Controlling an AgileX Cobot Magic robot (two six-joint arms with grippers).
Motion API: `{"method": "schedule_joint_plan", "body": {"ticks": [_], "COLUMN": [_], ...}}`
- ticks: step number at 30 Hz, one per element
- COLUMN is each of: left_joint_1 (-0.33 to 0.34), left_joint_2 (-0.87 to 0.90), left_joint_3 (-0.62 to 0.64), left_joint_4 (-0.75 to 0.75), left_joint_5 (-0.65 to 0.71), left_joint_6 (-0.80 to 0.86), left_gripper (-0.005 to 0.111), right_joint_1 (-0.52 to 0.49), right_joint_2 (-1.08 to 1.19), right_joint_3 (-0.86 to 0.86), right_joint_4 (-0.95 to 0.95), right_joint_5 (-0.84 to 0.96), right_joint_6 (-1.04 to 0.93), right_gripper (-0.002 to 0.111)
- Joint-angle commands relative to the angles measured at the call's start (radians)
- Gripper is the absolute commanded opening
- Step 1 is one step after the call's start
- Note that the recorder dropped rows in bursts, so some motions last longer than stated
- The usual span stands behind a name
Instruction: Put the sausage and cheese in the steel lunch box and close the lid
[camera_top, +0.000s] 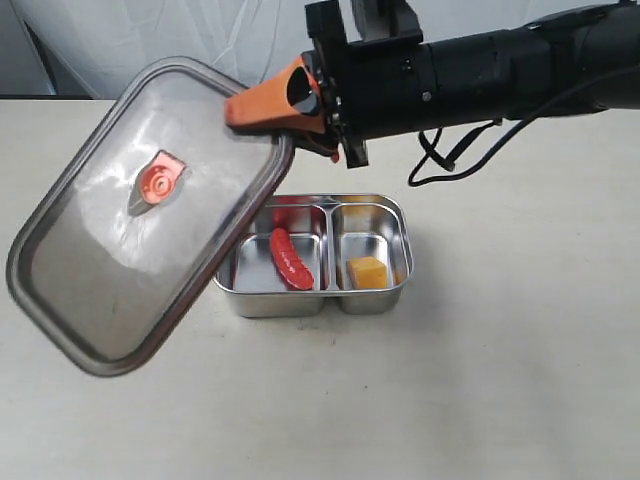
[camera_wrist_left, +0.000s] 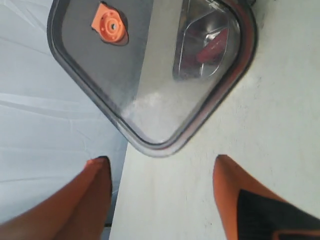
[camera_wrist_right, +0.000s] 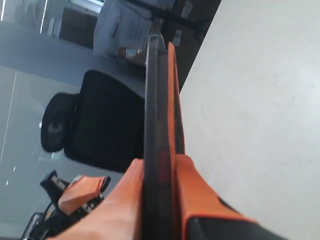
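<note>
Nearest you, the dark tinted see-through lid with a metallic rim (camera_top: 130, 260) hangs tilted above the pale table (camera_top: 500, 380). Just behind it sits the shiny two-compartment steel lunch box (camera_top: 370, 300). The glossy red sausage (camera_top: 291, 260) lies in its left compartment and the yellow-orange cheese wedge (camera_top: 367, 271) in its right. Farther back, your right gripper (camera_top: 268, 118) pinches the lid's raised edge. Your left gripper (camera_wrist_left: 160, 159) is spread wide and empty.
</note>
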Motion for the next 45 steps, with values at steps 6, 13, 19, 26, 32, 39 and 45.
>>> {"method": "schedule_joint_plan", "body": {"ticks": [6, 13, 19, 26, 32, 39, 45], "left_joint_1": [-0.002, -0.002, -0.002, -0.002, -0.002, -0.002, -0.002], "left_joint_2": [-0.013, -0.013, -0.004, 0.114, 0.301, 0.450, 0.484], "left_joint_3": [0.004, 0.004, 0.016, 0.043, 0.056, 0.056, 0.054], "left_joint_4": [0.040, -0.046, -0.140, -0.527, -0.709, -0.785, -0.894], "left_joint_5": [-0.040, -0.154, -0.233, -0.333, -0.382, -0.422, -0.450], "left_joint_6": [-0.105, -0.200, -0.247, 0.204, 0.536, 0.706, 0.795], "left_gripper": [0.055, 0.055, 0.055, 0.055, 0.055, 0.055, 0.054], "right_joint_1": [-0.096, -0.096, -0.092, -0.032, 0.063, 0.135, 0.175], "right_joint_2": [-0.135, -0.201, -0.249, -0.325, -0.366, -0.380, -0.380], "right_joint_3": [0.226, 0.271, 0.271, 0.256, 0.186, 0.146, 0.146], "right_joint_4": [0.109, 0.109, 0.109, 0.109, 0.109, 0.109, 0.109], "right_joint_5": [-0.324, -0.445, -0.450, -0.469, -0.539, -0.623, -0.630], "right_joint_6": [-0.100, -0.100, -0.015, 0.122, 0.142, 0.193, 0.206], "right_gripper": [0.000, 0.000, 0.000, 0.000, 0.000, 0.000, 0.000]}}
